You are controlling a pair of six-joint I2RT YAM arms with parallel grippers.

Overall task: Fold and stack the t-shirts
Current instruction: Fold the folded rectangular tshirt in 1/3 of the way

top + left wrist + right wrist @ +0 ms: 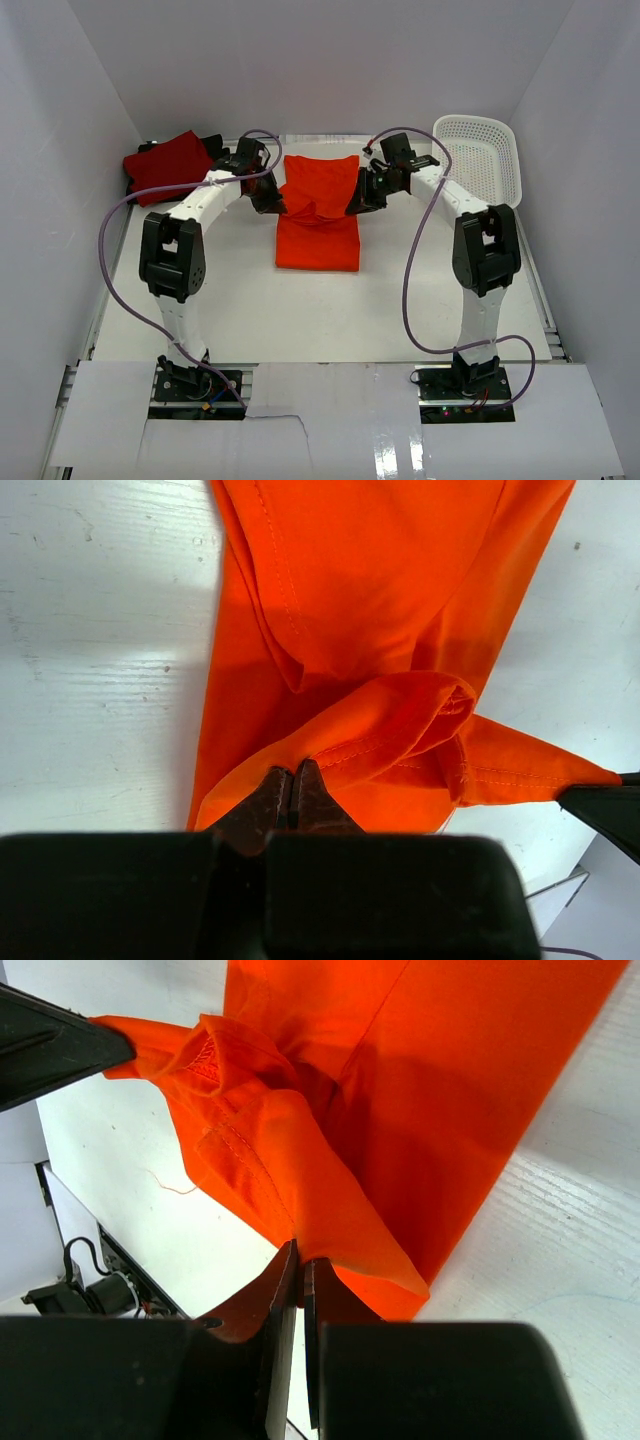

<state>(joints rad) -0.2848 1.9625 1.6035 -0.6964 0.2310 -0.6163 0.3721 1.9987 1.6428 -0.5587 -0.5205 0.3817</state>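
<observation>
The orange t-shirt lies as a long folded strip in the middle of the table, its middle lifted between both grippers. My left gripper is shut on the shirt's left edge; the wrist view shows its tips pinching the orange hem. My right gripper is shut on the right edge, tips clamped on the orange cloth. The crimson t-shirt lies bunched at the far left corner. A bit of black cloth shows behind it.
A white perforated basket stands at the far right corner. White walls close in the table on three sides. Purple cables loop from both arms. The left gripper's tip shows at the right wrist view's upper left.
</observation>
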